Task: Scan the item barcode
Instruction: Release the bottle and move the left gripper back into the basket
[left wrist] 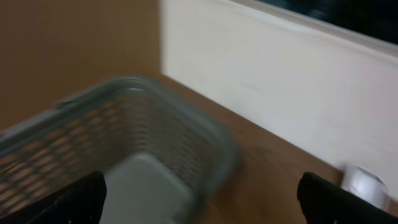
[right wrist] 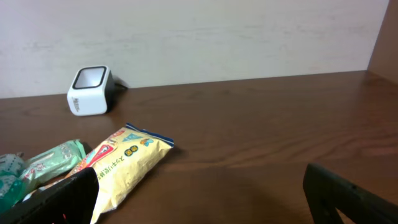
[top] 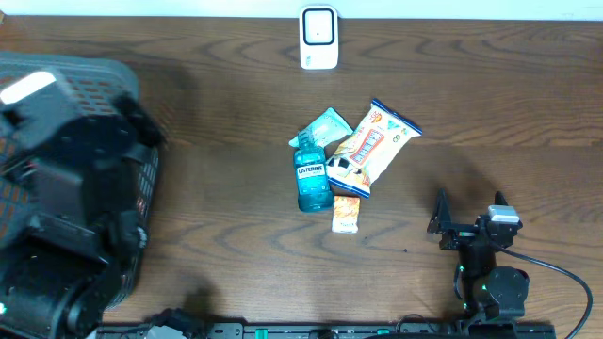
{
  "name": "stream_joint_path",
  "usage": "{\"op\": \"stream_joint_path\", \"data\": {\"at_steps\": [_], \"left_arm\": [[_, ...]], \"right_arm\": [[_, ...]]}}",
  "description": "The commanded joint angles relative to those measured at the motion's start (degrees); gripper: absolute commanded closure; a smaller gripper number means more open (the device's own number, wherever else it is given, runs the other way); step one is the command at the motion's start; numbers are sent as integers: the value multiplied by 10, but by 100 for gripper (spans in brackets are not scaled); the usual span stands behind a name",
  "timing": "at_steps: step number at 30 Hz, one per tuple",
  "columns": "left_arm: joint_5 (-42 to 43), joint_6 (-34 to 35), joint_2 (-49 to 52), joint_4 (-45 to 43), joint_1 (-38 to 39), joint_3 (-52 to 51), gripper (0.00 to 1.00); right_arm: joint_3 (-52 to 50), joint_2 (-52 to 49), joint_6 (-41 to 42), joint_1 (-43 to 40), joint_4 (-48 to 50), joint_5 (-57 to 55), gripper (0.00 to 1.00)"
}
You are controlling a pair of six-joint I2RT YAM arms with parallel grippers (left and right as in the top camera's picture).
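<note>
The scanner (top: 318, 38) stands at the far edge of the desk (top: 217, 188), well ahead of the right hand (top: 469, 211) and somewhat to its left. Between them lies a small heap. A blue mouthwash bottle (top: 314, 181) lies on its side, and a snack bag (top: 372, 149) touches it on the side nearer the hand. A green packet (top: 325, 127) is tucked in at the far end of both. A little orange packet (top: 346, 214) lies just beside the bottle's near end.

From above, the right hand sits close to the front edge of the desk, well apart from the heap. Its fingers are spread wide with nothing between them. The camera on that hand adds a low side view. It shows the scanner's dark window angled upward, the snack bag lying flat ahead and to the left, and the green packet to the left of it. The orange packet does not appear there.

Only the overhead view shows the left arm (top: 57, 188) looming over a grey basket (top: 122, 73) at the left end of the desk. The hand itself is hard to pick out from there. Its own camera, badly blurred, shows the left hand (left wrist: 202, 180) with its fingers far apart and empty. The basket's mesh wall is just below and ahead of it, and the scanner peeks in far to the right against a white wall (left wrist: 261, 81).
</note>
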State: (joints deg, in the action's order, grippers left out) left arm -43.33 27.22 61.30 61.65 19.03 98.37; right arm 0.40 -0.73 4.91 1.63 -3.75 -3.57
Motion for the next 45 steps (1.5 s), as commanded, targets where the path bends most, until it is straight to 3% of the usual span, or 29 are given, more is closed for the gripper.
{"op": "stream_joint_path", "data": {"at_steps": [1,9,15,21,25,35,45], "left_arm": [[15,5,-5,7,-87,4,2],[152,8,35,52,-291,4,2],[244,75,93,98,-417,4,2],[367,92,163,150,-516,3,2],[410,95,195,170,-550,-1,2],[411,96,207,169,-561,-15,2],[418,192,207,170,-561,-15,2]], "right_arm": [[-1,1,-9,3,-2,1,1],[-1,0,-9,3,-2,1,1],[-1,0,-9,3,-2,1,1],[-1,0,-9,3,-2,1,1],[-1,0,-9,3,-2,1,1],[-1,0,-9,3,-2,1,1],[-1,0,-9,3,-2,1,1]]}}
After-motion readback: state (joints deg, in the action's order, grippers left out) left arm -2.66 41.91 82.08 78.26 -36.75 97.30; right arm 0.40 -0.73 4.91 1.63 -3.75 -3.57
